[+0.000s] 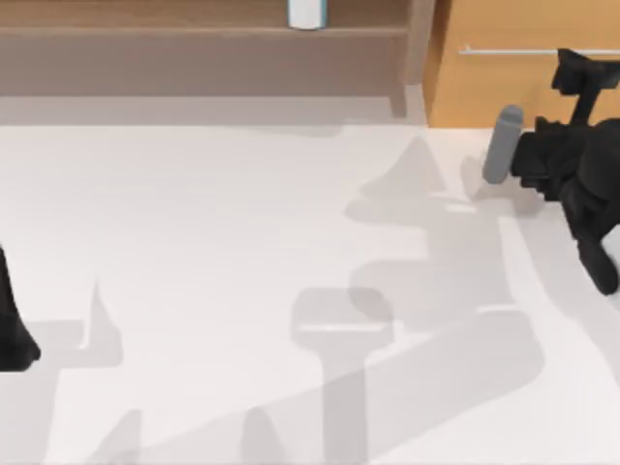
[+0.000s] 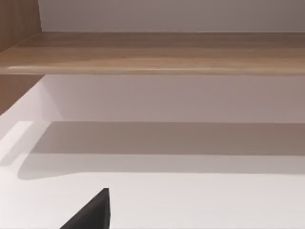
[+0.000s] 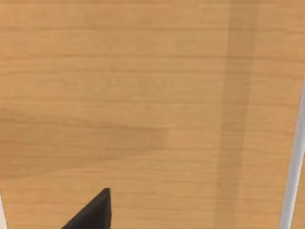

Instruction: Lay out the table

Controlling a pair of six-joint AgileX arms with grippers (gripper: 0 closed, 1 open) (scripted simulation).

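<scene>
The table (image 1: 213, 291) is a broad off-white surface crossed by grey shadows of the arms. My right arm (image 1: 572, 174) reaches toward the back right, and its gripper (image 1: 581, 70) is held in front of the orange drawer unit (image 1: 504, 87), close to the silver bar handle (image 1: 523, 50). The right wrist view looks straight at the orange drawer front (image 3: 143, 95), with the silver bar handle (image 3: 295, 167) at one edge. My left arm (image 1: 12, 329) is parked at the table's left edge.
A brown wooden shelf (image 1: 194, 48) runs along the back left, with a white object (image 1: 306, 12) standing on it. The left wrist view faces the shelf board (image 2: 152, 52) and the table (image 2: 190, 205) beneath it.
</scene>
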